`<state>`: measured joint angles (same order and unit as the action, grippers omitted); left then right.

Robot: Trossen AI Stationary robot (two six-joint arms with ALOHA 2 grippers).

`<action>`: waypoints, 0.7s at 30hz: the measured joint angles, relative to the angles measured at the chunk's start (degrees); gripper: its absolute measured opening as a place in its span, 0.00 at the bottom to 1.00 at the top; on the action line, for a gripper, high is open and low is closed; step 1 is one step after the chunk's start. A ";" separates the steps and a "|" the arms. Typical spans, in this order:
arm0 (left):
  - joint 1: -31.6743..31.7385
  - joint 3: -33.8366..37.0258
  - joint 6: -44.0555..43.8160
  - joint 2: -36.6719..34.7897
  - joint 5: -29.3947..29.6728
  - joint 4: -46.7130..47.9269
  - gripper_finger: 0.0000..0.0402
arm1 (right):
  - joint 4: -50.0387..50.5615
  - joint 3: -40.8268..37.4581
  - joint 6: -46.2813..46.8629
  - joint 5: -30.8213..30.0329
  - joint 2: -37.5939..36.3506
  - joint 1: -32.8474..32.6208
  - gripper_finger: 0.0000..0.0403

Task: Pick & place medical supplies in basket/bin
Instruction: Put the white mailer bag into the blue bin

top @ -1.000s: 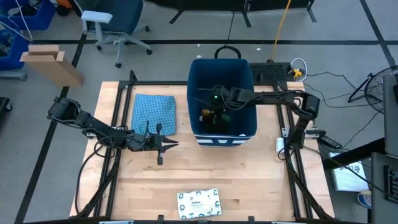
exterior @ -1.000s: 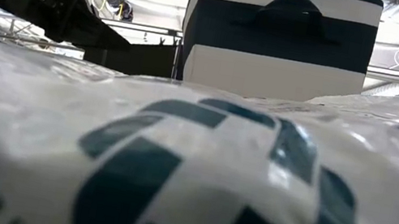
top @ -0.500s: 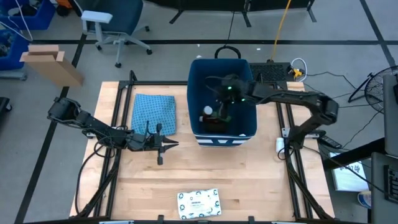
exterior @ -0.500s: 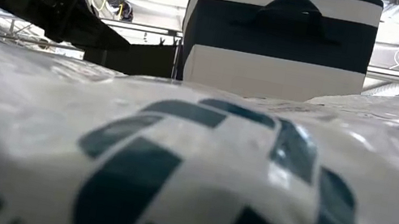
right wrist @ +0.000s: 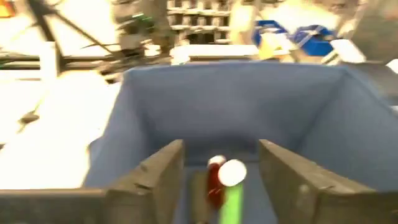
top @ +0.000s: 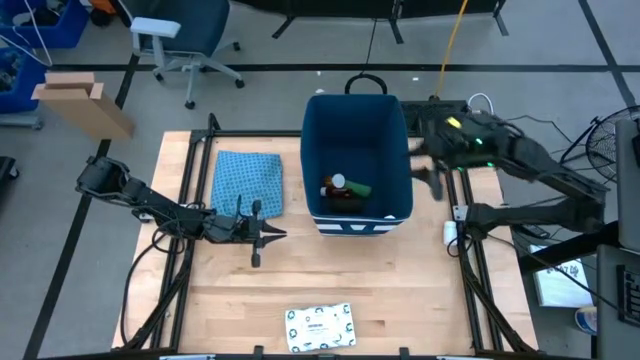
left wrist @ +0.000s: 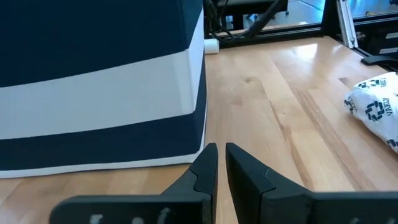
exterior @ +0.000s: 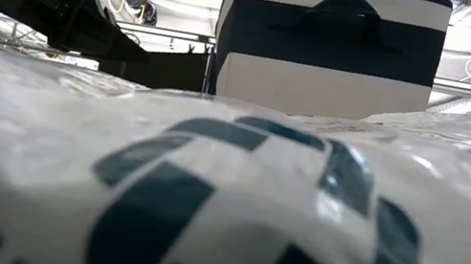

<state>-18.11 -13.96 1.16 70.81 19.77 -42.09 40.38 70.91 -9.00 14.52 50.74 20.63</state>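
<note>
Left gripper (top: 278,234) hangs low over bare wood in front of the bin's striped end, fingers pressed together on nothing, with one white green-printed packet (top: 320,327) near the table's front edge. Right gripper (top: 432,183), fingers spread and empty, is just outside the deep dark-blue bin (top: 389,135); inside lie one green cylinder (top: 359,187) and one dark bottle (top: 340,195), touching, and one blue patterned cloth (top: 248,181) lies beside it
</note>
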 joint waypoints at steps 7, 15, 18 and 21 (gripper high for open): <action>0.00 0.00 1.45 0.00 -0.18 -2.18 0.09 | -6.33 -15.61 3.96 6.78 -16.12 -8.06 0.06; 0.00 0.00 1.21 0.00 -0.70 -2.29 0.09 | -33.27 -41.48 10.41 6.61 -32.19 -13.96 0.00; 0.00 0.00 0.58 0.00 -0.74 -1.77 0.09 | -39.80 -47.26 12.92 6.70 -34.03 -14.77 0.01; 0.00 0.00 -0.02 0.00 -0.73 0.52 0.09 | -44.44 -51.13 13.19 6.61 -34.57 -15.96 0.00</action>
<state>-18.11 -13.96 1.15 70.81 19.04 -41.58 -4.06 19.78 4.19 21.13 16.17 4.66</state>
